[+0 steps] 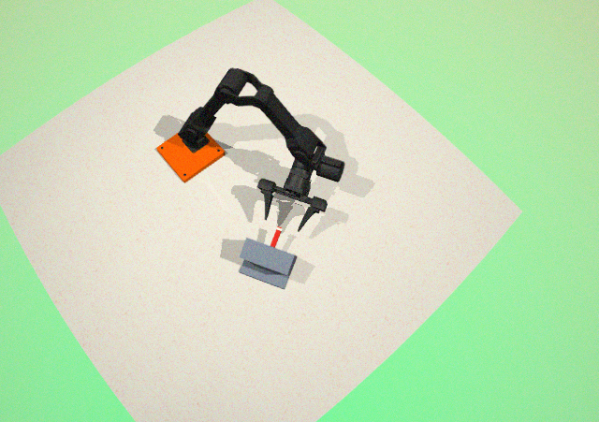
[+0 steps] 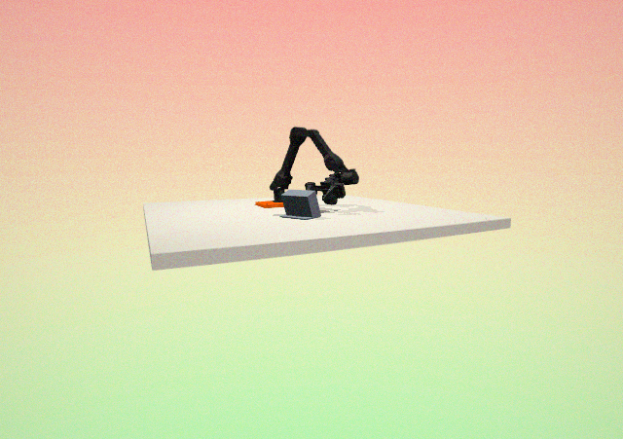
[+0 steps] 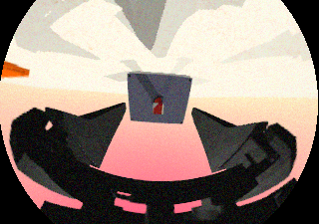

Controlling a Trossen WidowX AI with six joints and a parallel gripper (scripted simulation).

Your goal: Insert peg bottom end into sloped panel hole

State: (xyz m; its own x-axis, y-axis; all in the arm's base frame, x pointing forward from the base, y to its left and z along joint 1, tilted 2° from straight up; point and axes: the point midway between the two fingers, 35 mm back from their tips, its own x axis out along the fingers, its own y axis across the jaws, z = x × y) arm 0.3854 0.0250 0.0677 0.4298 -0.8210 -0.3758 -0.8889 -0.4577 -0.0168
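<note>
The red peg with a pale end sticks out of the face of the blue-grey sloped panel, its other end inside the panel. How deep it sits is hidden, and the hole's rim cannot be made out. My gripper is wide open and empty. Its fingertips stand back from the panel, one on each side of the peg's line, clear of the peg. In the exterior view the panel hides the peg, and the fingertips cannot be made out.
The orange base plate under the arm lies behind the gripper, off to one side. The panel's foot rests on the pale table. The table's edges are far from the panel.
</note>
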